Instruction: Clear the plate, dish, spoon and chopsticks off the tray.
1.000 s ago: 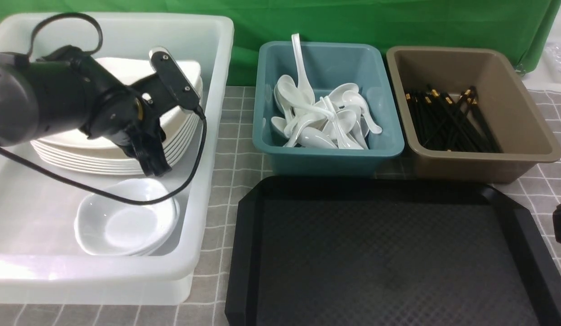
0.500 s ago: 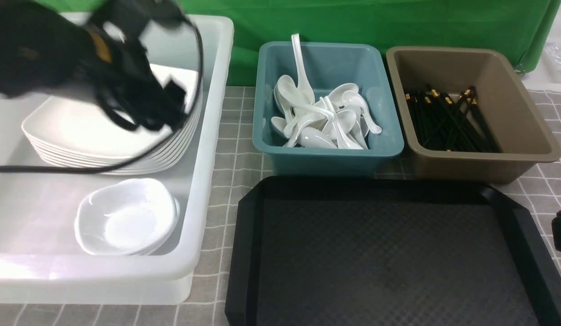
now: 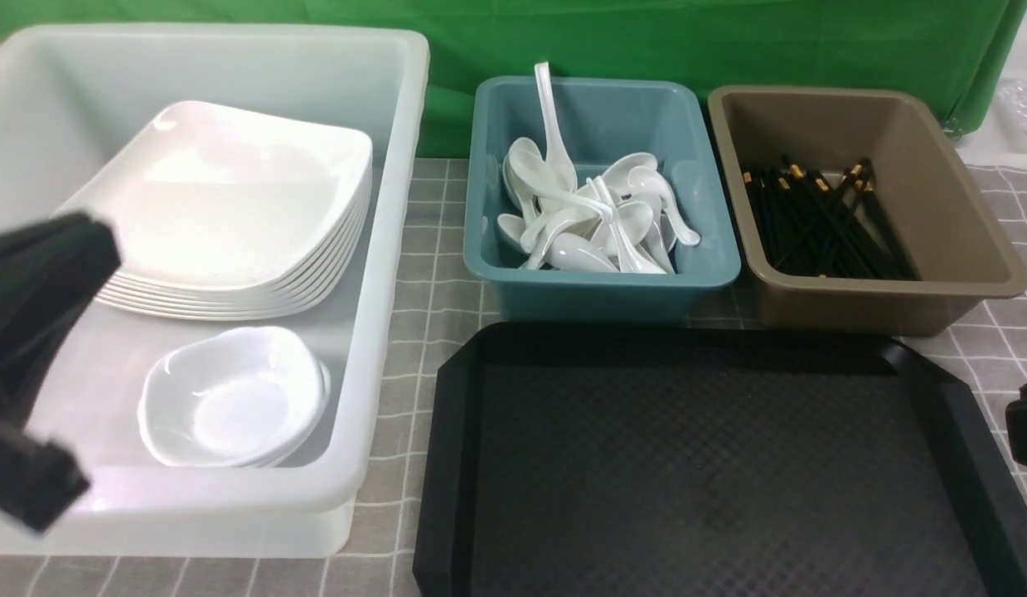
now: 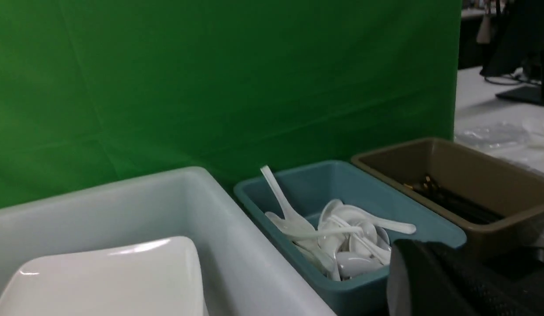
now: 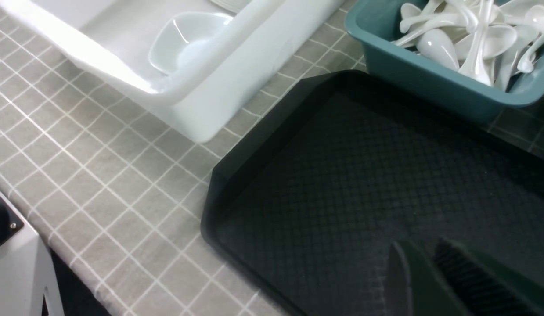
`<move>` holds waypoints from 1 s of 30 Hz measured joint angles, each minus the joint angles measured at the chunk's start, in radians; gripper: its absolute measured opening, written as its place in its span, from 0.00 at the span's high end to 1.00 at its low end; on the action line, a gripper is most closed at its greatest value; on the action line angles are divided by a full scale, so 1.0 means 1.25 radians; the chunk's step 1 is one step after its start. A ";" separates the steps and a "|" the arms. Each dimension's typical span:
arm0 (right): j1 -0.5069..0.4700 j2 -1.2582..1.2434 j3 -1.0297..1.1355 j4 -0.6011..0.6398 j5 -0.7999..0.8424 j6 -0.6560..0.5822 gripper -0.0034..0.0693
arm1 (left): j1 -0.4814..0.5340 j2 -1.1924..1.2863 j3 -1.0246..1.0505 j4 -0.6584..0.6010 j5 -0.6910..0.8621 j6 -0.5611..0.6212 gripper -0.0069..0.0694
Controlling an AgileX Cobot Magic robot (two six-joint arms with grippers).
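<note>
Green cloth [image 3: 563, 41] is backing the bins as the left gripper [image 4: 423, 276], now withdrawn from the plates [image 3: 231, 191] at ten o'clock, is staying closed and empty, suggesting clearing is finishing.

Glossy white plates [image 3: 223, 199]; textured black tray [image 3: 720, 481], apparently plastic.

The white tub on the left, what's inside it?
Inside the tub sit a stack of square plates and, nearer the robot, some nested small dishes. The left arm covers part of the tub, so anything behind it can't be seen.
</note>
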 joint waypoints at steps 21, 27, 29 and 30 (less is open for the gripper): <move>-0.166 -0.031 0.000 0.000 -0.001 -0.002 0.74 | 0.000 -0.067 0.314 -0.002 -0.084 0.008 0.90; -0.364 -0.137 0.041 -0.170 -0.033 -0.032 0.73 | 0.000 -0.067 0.363 -0.002 -0.080 0.008 0.90; -0.393 -0.166 0.067 -0.191 -0.039 -0.040 0.73 | 0.000 -0.067 0.363 -0.002 -0.080 0.008 0.90; -0.402 -0.176 0.077 -0.203 -0.042 -0.042 0.73 | 0.000 -0.067 0.363 -0.002 -0.080 0.008 0.90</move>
